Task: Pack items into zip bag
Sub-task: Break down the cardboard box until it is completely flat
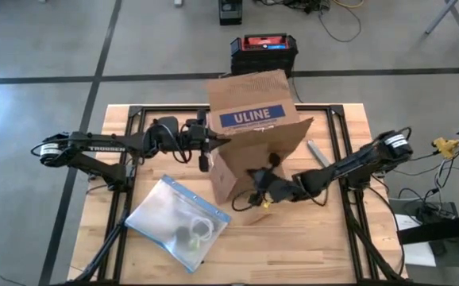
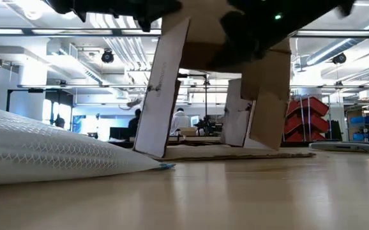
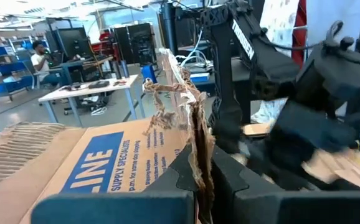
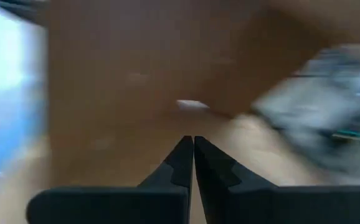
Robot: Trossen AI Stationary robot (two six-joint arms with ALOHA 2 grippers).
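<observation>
1. Left fingers [image 3: 198, 180]: clenched on the torn edge of a flap of the cardboard box [image 1: 253, 119]; in the left wrist view the ragged cardboard sits pinched directly between the two fingertips, with the printed box face just to one side of them
2. Right fingers [image 4: 192, 163]: pressed fully together with nothing visible between them; in the high view the right gripper [image 1: 263, 191] lies against the near open side of the box, and the right wrist view shows only blurred brown cardboard ahead of the tips
3. Zip bag [image 1: 176, 222]: lies flat on the counter [image 1: 325, 246], well apart from both sets of fingers, nearer the left arm's side, with its blue zip strip along the edge facing the box
4. Items [image 1: 190, 234]: a dark roundish piece and a pale one show through the clear plastic, so they appear to be inside the bag already
5. Progress, as a judgement: packing looks largely done; whether the zip is sealed cannot be told, and whether further items sit in the box is hidden
6. Both arms are occupied with the box, not the bag
</observation>
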